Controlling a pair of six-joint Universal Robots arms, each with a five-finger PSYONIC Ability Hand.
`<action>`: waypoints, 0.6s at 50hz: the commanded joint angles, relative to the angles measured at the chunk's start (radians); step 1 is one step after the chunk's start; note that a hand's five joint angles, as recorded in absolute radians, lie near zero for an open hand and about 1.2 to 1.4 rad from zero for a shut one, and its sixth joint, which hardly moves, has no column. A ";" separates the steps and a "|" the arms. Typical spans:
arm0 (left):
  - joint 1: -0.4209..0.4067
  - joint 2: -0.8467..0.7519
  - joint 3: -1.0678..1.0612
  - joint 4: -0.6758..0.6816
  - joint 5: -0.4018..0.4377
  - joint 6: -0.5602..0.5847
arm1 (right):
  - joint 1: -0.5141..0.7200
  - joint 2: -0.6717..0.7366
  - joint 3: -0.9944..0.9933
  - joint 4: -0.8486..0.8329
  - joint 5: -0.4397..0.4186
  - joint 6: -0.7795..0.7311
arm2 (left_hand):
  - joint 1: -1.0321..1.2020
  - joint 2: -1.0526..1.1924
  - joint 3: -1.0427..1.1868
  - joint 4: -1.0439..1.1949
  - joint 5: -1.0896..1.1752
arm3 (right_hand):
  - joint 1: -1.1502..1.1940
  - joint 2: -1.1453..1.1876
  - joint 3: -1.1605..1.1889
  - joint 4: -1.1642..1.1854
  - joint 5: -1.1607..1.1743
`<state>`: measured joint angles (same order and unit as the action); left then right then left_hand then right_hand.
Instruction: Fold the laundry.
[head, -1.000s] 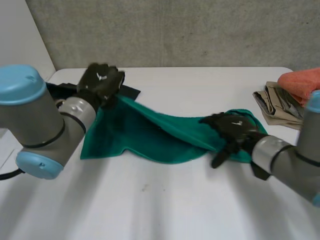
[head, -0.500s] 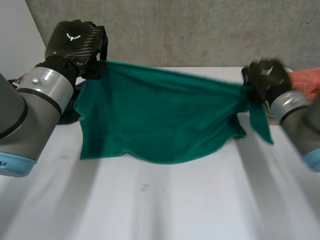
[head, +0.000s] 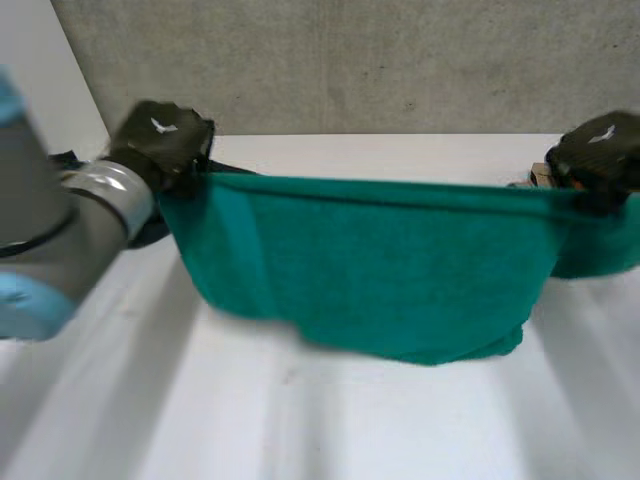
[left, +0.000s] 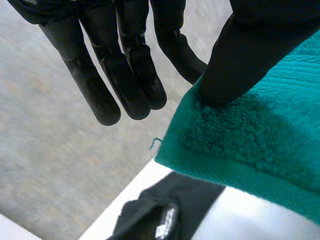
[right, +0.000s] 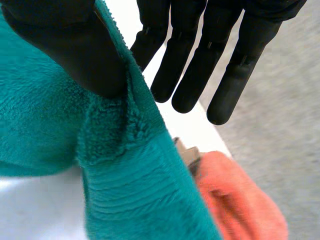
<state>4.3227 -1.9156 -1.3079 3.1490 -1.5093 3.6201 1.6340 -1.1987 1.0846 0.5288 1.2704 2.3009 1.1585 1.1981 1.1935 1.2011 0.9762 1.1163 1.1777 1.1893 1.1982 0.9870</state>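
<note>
Both raised, left hand pinches a towel corner and right hand the edge in from the corner

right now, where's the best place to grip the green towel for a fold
Probably its two top corners, each from its outer end. The green towel hangs as a flat sheet from a taut top edge, and the left hand and right hand pinch it there, thumb against the pile.
</note>
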 joint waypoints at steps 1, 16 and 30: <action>-0.018 -0.258 0.295 0.246 -0.012 0.037 | 0.113 0.177 -0.170 -0.264 0.138 0.076 | 0.238 0.198 0.203 0.195 0.246 | 0.280 0.219 0.207 0.198 0.235; -0.020 -0.158 0.326 0.724 -0.091 0.025 | 0.150 0.016 -0.069 -1.069 0.192 0.321 | 0.238 0.198 0.203 0.195 0.246 | 0.280 0.219 0.207 0.198 0.235; -0.018 0.020 -0.298 0.707 -0.032 -0.001 | 0.132 0.014 0.247 -0.644 0.020 0.307 | 0.238 0.198 0.203 0.195 0.246 | 0.280 0.219 0.207 0.198 0.235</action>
<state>4.3029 -1.9055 -1.3828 3.8686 -1.5846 3.6212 1.7722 -1.2178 1.2050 -0.2471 1.3818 2.6221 1.1585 1.1990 1.1945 1.2017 0.9933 1.1163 1.1777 1.1901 1.1985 1.0048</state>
